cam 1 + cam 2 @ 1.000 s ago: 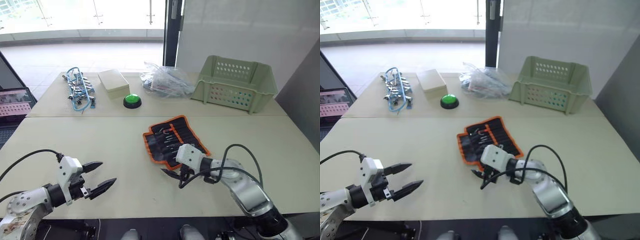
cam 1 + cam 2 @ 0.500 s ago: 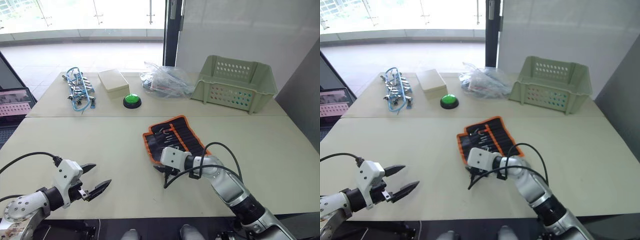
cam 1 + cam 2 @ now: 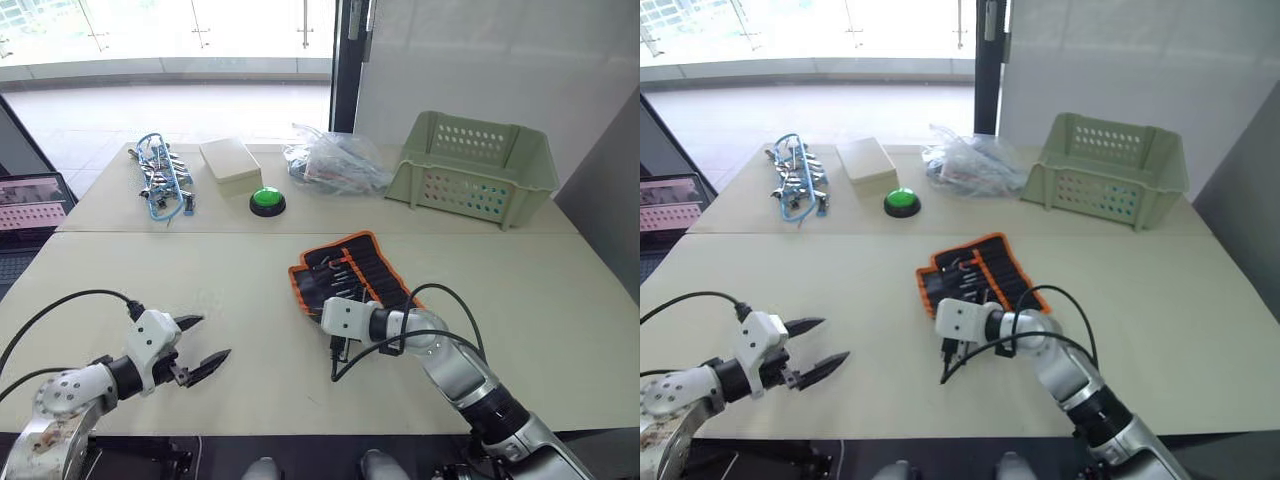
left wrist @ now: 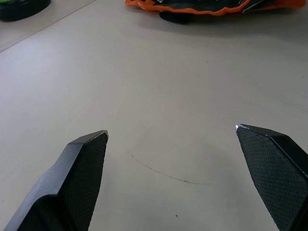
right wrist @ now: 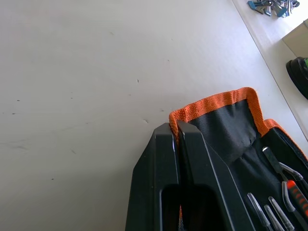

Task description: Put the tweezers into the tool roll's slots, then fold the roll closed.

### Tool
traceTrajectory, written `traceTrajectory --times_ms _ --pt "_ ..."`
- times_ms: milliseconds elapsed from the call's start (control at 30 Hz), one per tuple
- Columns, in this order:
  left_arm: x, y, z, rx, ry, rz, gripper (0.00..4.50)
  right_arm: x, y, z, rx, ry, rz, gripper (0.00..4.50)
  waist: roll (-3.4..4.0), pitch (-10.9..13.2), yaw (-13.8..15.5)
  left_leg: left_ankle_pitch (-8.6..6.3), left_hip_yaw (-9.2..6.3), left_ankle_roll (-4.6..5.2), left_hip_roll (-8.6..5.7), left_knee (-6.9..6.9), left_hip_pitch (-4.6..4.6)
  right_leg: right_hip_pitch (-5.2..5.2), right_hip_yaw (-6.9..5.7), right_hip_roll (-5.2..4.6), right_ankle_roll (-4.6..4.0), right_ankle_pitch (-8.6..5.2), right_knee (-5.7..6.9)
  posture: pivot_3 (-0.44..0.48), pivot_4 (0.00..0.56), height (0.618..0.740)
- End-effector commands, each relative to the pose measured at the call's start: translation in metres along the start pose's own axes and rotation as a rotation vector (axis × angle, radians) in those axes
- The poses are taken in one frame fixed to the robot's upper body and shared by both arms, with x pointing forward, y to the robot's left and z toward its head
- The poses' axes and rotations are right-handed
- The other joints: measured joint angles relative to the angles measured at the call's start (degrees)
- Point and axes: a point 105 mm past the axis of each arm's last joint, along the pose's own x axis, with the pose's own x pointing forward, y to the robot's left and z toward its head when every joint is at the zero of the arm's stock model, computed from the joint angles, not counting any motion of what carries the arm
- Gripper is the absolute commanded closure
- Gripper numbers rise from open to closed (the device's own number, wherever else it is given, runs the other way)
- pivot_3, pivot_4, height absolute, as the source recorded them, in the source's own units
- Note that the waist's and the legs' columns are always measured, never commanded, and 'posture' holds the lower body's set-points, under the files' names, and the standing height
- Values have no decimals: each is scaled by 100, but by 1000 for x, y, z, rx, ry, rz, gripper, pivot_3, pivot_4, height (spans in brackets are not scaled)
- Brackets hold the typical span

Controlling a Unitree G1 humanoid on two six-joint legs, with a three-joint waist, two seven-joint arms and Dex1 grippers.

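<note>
Tool roll [image 3: 349, 275]: black fabric with orange edging, lying open and flat at centre frame of the head views, on the near table. Tweezers [image 3: 338, 270]: slim silver pieces seated in the roll's slots, tips toward the upper left; the exact count cannot be told.

Right gripper [image 5: 176, 130]: fingers pressed together, tips at the roll's orange hem on its near corner. Whether fabric is pinched between them cannot be told. A black cable loops from the wrist over the table beside the roll.

Left gripper [image 3: 201, 342]: fingers spread wide, empty, low over bare table at lower left of the head views, well apart from the roll.

Surroundings, far table, upper part of frame:
- Pale green perforated basket [image 3: 475, 166], upper right.
- Clear plastic bag [image 3: 335, 162] of small items, just left of the basket.
- Green push button [image 3: 266, 200] on a black base, upper centre.
- Cream rectangular box [image 3: 229, 164], just beyond the button.
- Bundle of blue cables and silver clips [image 3: 160, 184], upper left.

None of these lies between either gripper and the roll.

Surface: two beige tabletops [image 3: 200, 280] butted along a seam that runs across the frame beyond the roll; faint scuffs in the left wrist view.

Room: glass wall with bright daylight along the top edge, dark door post at upper centre, pale wall at upper right, laptop screen [image 3: 32, 202] at left edge.
</note>
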Motion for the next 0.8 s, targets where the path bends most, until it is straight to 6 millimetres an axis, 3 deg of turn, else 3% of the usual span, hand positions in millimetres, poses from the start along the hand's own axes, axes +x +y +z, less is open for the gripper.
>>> traceTrajectory --times_ms 33,233,367,600,800 --pt "19 4 13 138 -36 -104 0 -11 0 8 -23 -68 13 4487 1 0 21 0 0 0 0 0 0 -1 0 0 0 0 -1 0 150 740" --pt "64 22 25 339 -56 -163 0 -25 11 0 1 -74 34 4487 0 -1 -6 0 0 0 -3 2 -2 0 -1 0 0 0 1 0 150 740" --pt "105 23 38 476 -74 -240 0 -31 11 -1 19 -68 7 4487 -2 -1 -1 0 -1 1 -5 11 -6 -1 -2 1 0 0 6 0 150 740" --pt "140 12 41 698 -62 -372 0 -34 10 -2 36 -50 -41 4487 -1 -1 -14 -3 -2 7 -5 45 -19 -2 0 4 1 0 8 0 150 740" --pt "165 5 62 746 -138 -370 0 -35 9 -5 50 -28 -81 4487 -2 -1 84 -3 -3 7 -12 55 -23 6 -1 0 9 3 8 0 150 740"
